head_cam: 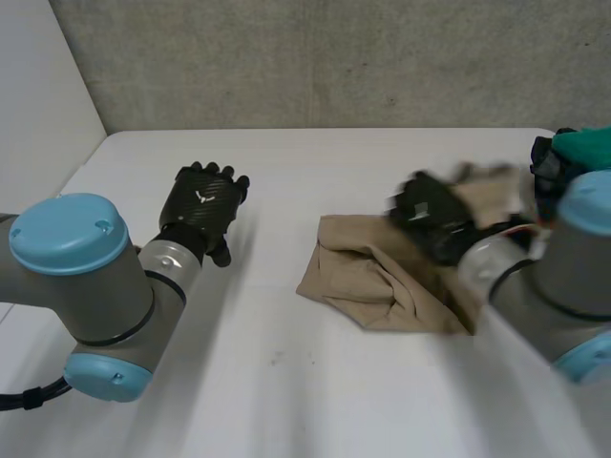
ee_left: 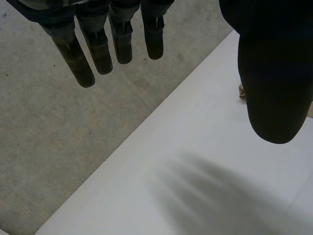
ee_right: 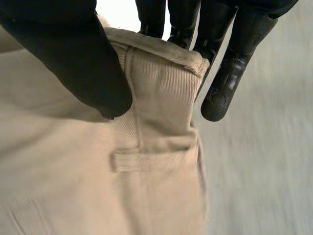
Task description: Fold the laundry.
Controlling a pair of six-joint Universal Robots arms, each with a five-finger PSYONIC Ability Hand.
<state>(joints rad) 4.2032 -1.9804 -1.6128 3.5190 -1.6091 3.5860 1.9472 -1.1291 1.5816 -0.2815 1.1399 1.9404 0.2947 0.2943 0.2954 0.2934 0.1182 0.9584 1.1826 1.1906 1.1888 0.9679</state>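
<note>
A crumpled pair of beige trousers (head_cam: 382, 281) lies on the white table (head_cam: 286, 382), right of the middle. My right hand (head_cam: 434, 218) is at the cloth's far right part and lifts it. In the right wrist view the thumb (ee_right: 78, 58) and the fingers (ee_right: 220, 93) pinch the waistband of the trousers (ee_right: 156, 161) beside a belt loop. My left hand (head_cam: 202, 205) hovers over the bare table to the left, well apart from the cloth. Its fingers (ee_left: 98, 49) are straight and hold nothing.
A pile of green and dark clothes (head_cam: 578, 148) lies at the table's far right corner. The table's far edge (ee_left: 161, 105) runs just beyond my left hand, with a grey wall (ee_left: 58, 127) past it.
</note>
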